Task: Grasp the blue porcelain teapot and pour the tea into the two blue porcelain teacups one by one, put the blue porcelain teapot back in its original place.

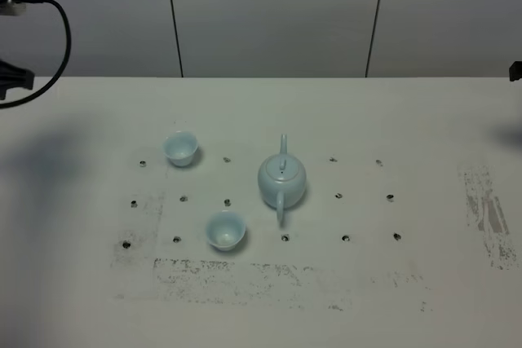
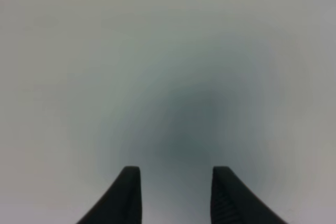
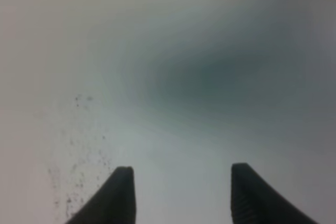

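Two upright on table (image 1: 408, 120), left of middle: far teacup (image 1: 180, 148), near teacup (image 1: 225, 230). Teapot (image 1: 282, 178) around centre, right of both and touching neither, lid on, spout pointing far, handle toward near edge. Left gripper (image 2: 176, 170): jaws partly apart, nothing between, over bare blurred tabletop. Right gripper (image 3: 182, 167): jaws wider apart, gripping nothing, beside speckled patch.

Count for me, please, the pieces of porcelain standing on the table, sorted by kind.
Blue porcelain teapot: 1
Blue porcelain teacups, one farther back and one nearer the front: 2
Total: 3
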`<state>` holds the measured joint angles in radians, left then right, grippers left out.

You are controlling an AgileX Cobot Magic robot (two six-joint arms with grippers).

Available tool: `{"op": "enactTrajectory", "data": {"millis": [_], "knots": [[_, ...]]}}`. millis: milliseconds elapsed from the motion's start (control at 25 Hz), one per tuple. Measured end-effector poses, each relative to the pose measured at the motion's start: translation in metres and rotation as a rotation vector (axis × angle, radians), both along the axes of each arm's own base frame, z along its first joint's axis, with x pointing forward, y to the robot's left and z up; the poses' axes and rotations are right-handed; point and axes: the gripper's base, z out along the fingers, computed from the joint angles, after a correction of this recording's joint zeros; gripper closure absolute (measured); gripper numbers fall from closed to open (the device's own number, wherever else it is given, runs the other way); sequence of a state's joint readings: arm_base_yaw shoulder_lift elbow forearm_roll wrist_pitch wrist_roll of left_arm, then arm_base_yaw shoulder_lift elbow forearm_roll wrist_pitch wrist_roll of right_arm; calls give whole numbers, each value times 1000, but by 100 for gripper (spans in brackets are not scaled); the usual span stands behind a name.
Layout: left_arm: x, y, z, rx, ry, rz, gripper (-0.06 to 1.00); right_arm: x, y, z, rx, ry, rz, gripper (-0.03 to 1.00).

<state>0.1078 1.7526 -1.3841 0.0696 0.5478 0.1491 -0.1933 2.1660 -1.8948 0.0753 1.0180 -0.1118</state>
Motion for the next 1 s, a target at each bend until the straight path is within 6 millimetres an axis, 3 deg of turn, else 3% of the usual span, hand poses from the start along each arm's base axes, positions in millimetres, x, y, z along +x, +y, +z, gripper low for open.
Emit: {"op": "enactTrajectory", "data": {"millis": [120,320,440,680,880,1000], "knots": [[-38,-4,12,26,-44,-31,59,-18,4,0,-14,-107,-15,54],[-95,-10,13,38,-35,-50,60,-51,13,-14,-31,-220,-36,54],[-122,-13,21,27,-32,-44,60,-61,20,-7,-37,-288,-35,54],[-179,-20,50,-6,-17,-14,60,-64,53,20,-72,-381,94,54],[-235,-27,74,-56,-20,46,60,-64,73,24,-86,-396,179,54],[-266,-33,74,-91,-10,46,60,-64,76,24,-89,-393,191,54]]}}
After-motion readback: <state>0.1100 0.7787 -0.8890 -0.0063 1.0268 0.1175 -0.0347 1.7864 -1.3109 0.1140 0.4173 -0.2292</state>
